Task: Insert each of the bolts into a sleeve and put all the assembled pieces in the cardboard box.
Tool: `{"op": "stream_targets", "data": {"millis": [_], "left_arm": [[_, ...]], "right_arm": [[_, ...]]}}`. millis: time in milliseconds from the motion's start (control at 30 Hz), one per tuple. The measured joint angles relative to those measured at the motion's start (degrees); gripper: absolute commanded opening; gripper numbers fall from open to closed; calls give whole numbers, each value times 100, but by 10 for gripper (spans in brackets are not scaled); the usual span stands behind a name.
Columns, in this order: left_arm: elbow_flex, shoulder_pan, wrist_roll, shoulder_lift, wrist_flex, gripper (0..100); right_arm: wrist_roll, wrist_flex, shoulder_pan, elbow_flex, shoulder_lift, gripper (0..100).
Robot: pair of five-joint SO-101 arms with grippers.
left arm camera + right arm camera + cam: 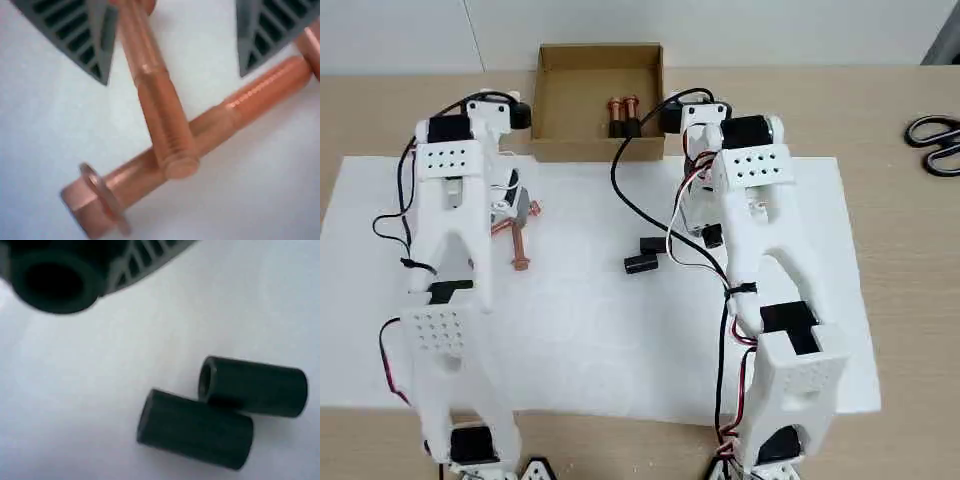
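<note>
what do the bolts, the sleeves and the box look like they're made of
Bolts: metal, probably copper-plated steel. The surface is a shiny reddish orange, with cut threads and a flanged hex head.
Sleeves: matte black, likely plastic or rubber, though coated metal is possible. They are smooth tubes with no shine.
Cardboard box: plain brown cardboard with a dull surface and thin folded walls.

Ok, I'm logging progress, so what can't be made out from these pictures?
Left wrist view: upper bolt, head cut off by the edge.
High view: assembled pieces in the cardboard box, too small to judge seating.
Right wrist view: nearest sleeve, blurred, cut off by the edge.
</note>
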Motion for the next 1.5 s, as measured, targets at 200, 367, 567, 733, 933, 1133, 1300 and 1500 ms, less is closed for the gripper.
{"op": "stream_targets", "data": {"millis": [200,367,567,733,933,1133,1300,1500], "left_arm": [[316,316,193,0,0,159],[651,369,413,0,-70,126],[818,378,448,0,-141,120],[835,378,448,0,-141,52],[835,387,492,0,-123,6],[835,413,492,0,-105,6],[835,589,440,0,-26,6],[835,949,-105,-413,-9,6]], "right_arm": [[0,-9,0,0,0,3],[0,-9,0,0,0,3],[0,-9,0,0,0,3],[0,-9,0,0,0,3],[0,-9,0,0,0,3],[0,-9,0,0,0,3],[0,-9,0,0,0,3],[0,-9,0,0,0,3]]}}
